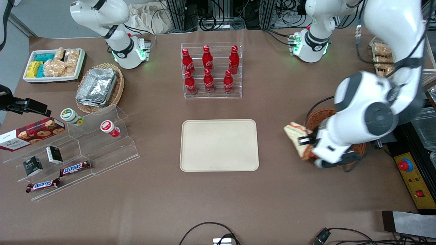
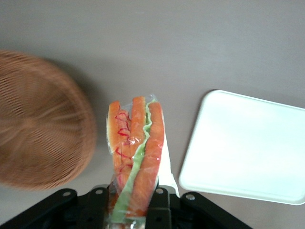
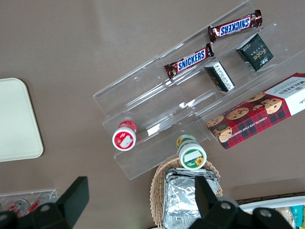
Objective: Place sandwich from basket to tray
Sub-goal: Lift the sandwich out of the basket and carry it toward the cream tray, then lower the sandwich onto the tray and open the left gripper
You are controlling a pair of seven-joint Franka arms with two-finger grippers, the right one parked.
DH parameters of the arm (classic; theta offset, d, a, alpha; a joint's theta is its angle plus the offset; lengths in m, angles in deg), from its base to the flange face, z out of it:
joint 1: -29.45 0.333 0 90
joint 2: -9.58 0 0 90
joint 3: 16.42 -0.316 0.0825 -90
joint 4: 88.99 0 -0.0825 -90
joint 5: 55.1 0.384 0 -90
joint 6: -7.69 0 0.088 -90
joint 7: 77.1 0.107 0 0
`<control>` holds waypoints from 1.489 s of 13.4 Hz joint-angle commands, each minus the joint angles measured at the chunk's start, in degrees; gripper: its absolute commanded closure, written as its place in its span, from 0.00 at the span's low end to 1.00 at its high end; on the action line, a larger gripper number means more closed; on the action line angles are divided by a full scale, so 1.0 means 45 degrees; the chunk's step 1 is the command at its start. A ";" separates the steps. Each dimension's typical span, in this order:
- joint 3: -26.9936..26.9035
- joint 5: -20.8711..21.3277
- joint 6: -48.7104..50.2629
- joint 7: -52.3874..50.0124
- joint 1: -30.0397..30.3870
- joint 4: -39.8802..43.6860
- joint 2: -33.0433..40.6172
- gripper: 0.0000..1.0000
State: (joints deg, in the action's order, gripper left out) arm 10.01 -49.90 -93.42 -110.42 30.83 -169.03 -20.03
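My left gripper [image 1: 306, 143] is shut on the sandwich [image 1: 297, 137], a wrapped wedge of pale bread with orange and green layers, and holds it above the table between the basket [image 1: 322, 117] and the tray [image 1: 219, 145]. In the left wrist view the sandwich [image 2: 136, 157] stands out from between the black fingers [image 2: 160, 210], with the reddish-brown woven basket [image 2: 38, 124] to one side and the cream tray [image 2: 248, 148] to the other. The basket looks empty where it shows; the arm covers part of it in the front view.
A clear rack of red cola bottles [image 1: 211, 69] stands farther from the front camera than the tray. Toward the parked arm's end are a clear stepped stand [image 1: 78, 149] with snacks, a pale oval basket of foil trays [image 1: 98, 86] and a white bin of packets [image 1: 54, 64]. A control box [image 1: 414, 180] lies by the working arm.
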 commanded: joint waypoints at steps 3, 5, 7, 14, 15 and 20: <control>-0.0073 0.1676 -0.2367 -0.0585 -0.2646 0.1322 -0.3142 1.00; -0.0073 0.1697 -0.2626 -0.0409 -0.2864 0.1341 -0.3943 1.00; -0.0073 0.1969 -0.2627 -0.0409 -0.3331 0.1613 -0.4627 1.00; -0.0073 0.2459 -0.2491 -0.0604 -0.3939 0.1771 -0.5217 0.00; -0.0073 0.2459 -0.2413 -0.0643 -0.3939 0.1771 -0.5100 0.00; -0.0093 0.2459 -0.0266 -0.0643 -0.3783 0.2142 -0.3989 0.00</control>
State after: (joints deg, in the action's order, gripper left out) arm 9.91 -39.89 -98.10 -112.67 13.98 -159.97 -41.19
